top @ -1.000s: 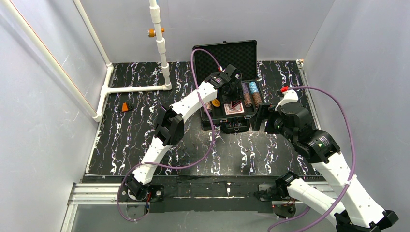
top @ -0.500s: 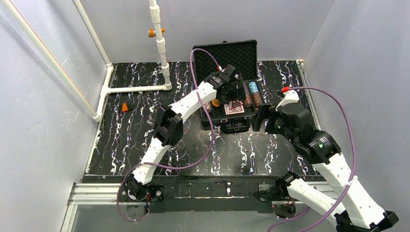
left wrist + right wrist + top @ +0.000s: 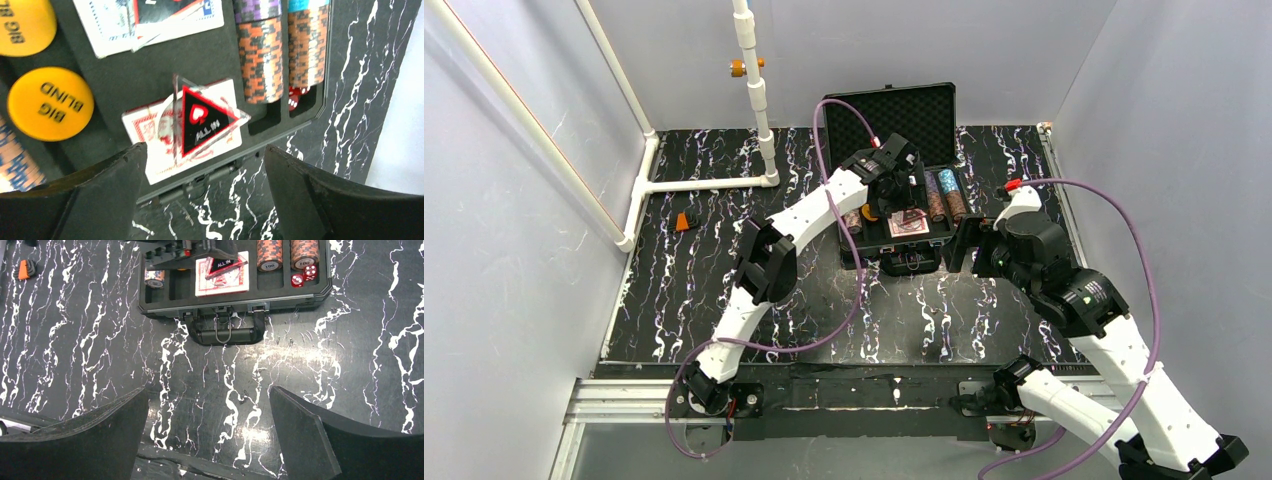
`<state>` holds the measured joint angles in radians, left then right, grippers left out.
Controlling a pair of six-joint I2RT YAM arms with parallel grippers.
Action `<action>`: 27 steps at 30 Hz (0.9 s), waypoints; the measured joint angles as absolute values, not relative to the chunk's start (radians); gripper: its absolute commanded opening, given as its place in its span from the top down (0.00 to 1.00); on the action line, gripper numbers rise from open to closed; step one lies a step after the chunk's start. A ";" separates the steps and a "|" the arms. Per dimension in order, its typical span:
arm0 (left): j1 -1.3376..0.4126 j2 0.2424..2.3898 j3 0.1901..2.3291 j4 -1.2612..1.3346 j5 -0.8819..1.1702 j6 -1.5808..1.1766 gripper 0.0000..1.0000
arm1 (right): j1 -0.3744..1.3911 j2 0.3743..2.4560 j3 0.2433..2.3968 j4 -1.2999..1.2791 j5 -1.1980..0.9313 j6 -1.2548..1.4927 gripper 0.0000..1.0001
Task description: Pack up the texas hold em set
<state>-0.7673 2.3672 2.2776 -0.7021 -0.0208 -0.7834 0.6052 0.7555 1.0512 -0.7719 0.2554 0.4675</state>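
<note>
Open black case (image 3: 890, 115) at the far middle of the marbled desk (image 3: 694, 280), lid upright, tray holding chip stacks (image 3: 260, 60), yellow discs (image 3: 50, 102) and a card deck (image 3: 150, 155). Rigid and probably heavy when filled, it is best shut at the lid's edge and lifted by its handle (image 3: 225, 335). Right fingers (image 3: 100, 432) stand wide, empty, near that handle. Left fingers (image 3: 90, 195) stand wide above the thin, slick triangle (image 3: 202, 122) lying on the deck; a second earlier they were narrower.

open case (image 3: 889, 115), left pincer (image 3: 910, 205) above it
</note>
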 measured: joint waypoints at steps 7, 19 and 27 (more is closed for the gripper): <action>-0.767 2.128 2.076 -0.704 -0.045 -0.709 0.02 | 0.605 0.792 1.124 -0.815 0.261 0.467 0.02; -0.746 1.406 1.562 -0.711 -0.189 -0.538 0.02 | 0.605 0.884 1.202 -0.813 0.288 0.471 0.02; -0.705 1.013 1.279 -0.846 -0.311 -0.464 0.02 | 0.605 0.997 1.243 -0.805 0.310 0.471 0.02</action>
